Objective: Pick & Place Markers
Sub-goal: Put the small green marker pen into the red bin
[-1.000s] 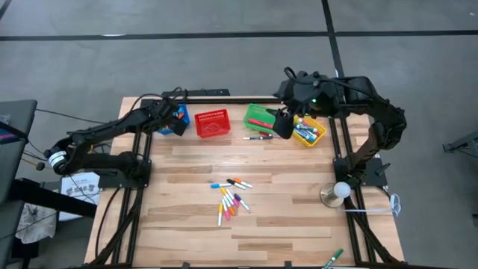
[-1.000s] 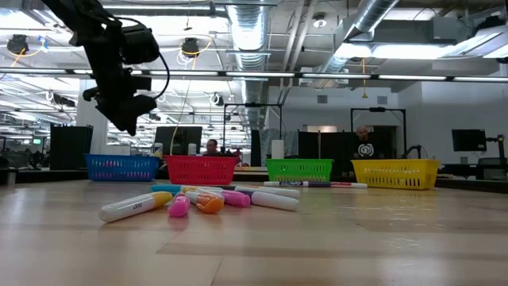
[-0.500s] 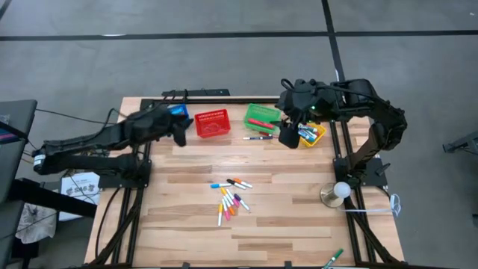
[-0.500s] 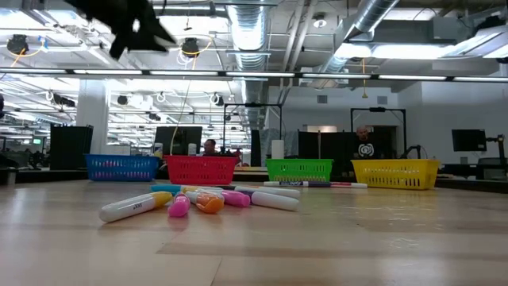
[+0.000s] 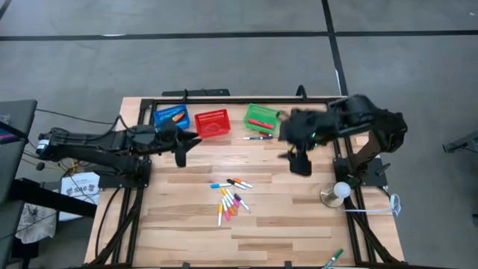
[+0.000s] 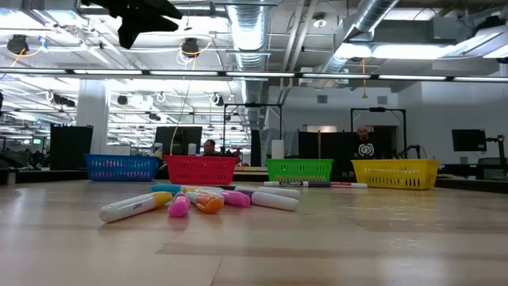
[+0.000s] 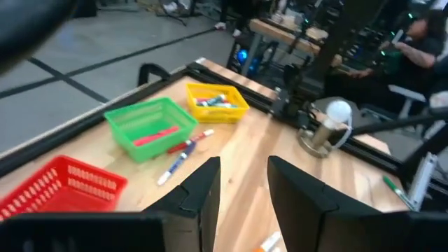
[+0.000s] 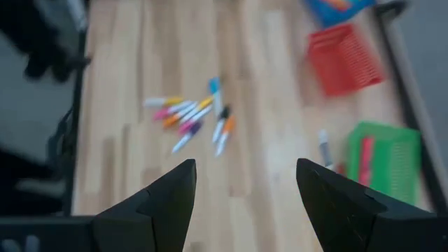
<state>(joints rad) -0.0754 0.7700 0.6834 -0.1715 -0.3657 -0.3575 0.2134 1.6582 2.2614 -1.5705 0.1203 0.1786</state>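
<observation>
A heap of several markers point(image 5: 230, 196) point(image 6: 198, 200) point(image 8: 192, 115) lies on the middle of the wooden table. Two more markers point(image 5: 258, 137) point(image 7: 183, 150) lie on the table in front of the green basket point(image 5: 261, 116). An orange marker lies in the blue basket point(image 5: 170, 116). My left gripper point(image 5: 193, 139) point(image 7: 243, 189) hovers high in front of the blue and red baskets, pointing almost level toward the table's right, open and empty. My right gripper point(image 5: 297, 161) point(image 8: 245, 182) hangs right of the heap, slanting down toward it, open and empty.
The red basket point(image 5: 212, 123) stands between the blue and green ones along the far edge. The yellow basket point(image 7: 217, 101) holds markers; my right arm hides it from above. A round white-topped stand point(image 5: 337, 193) is at the right edge. A green marker point(image 5: 332, 258) lies at the near edge.
My left gripper has left the blue basket, risen, swung toward the table's near and right side, and tipped up from pointing down to almost level. My right gripper has gone from over the yellow basket toward the near edge and the table's middle, sinking a little.
</observation>
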